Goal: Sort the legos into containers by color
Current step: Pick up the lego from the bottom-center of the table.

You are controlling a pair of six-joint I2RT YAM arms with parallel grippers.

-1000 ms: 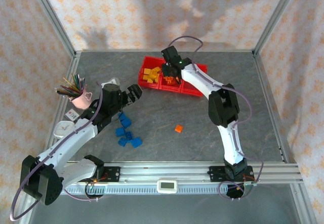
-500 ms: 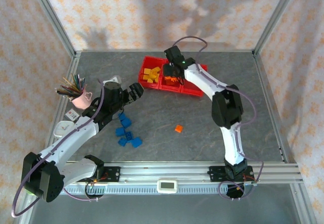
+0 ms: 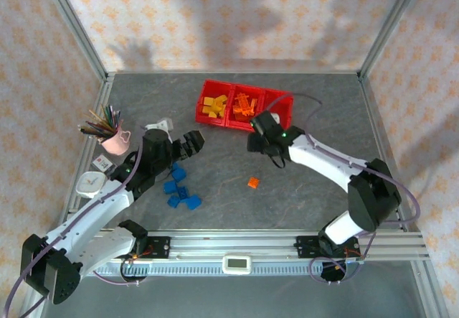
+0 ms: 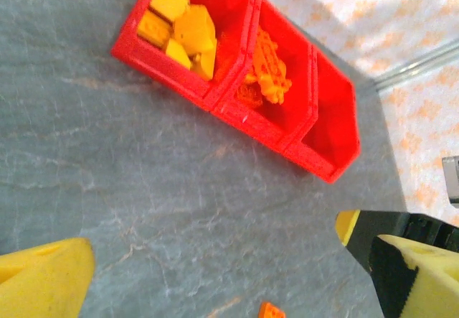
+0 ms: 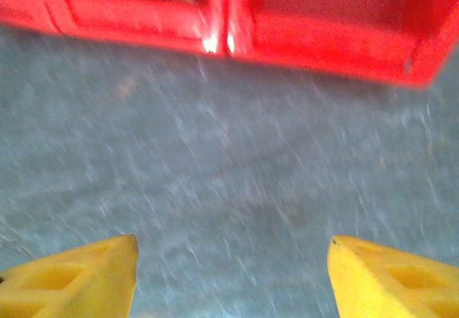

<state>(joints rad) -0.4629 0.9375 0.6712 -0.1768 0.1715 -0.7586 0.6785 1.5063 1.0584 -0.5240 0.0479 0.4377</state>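
The three joined red containers (image 3: 277,122) stand at the back centre. Yellow legos (image 3: 213,105) lie in the left bin and orange legos (image 3: 245,104) in the middle one; the right bin (image 4: 331,120) looks bare. Several blue legos (image 3: 179,186) lie on the table near my left arm, and one orange lego (image 3: 252,182) lies alone mid-table. My left gripper (image 3: 191,142) is open and holds nothing, high over the table behind the blue legos. My right gripper (image 3: 259,134) is open and holds nothing, low in front of the bins; its view is motion-blurred.
A pink pencil cup (image 3: 115,141) with coloured pencils stands at the left. A white round device (image 3: 91,182) and a small white object (image 3: 159,125) lie near it. Metal frame posts and a front rail (image 3: 237,245) bound the table.
My right gripper has left the middle bin and come toward the near side, over the table in front of the bins. The left gripper has shifted only slightly.
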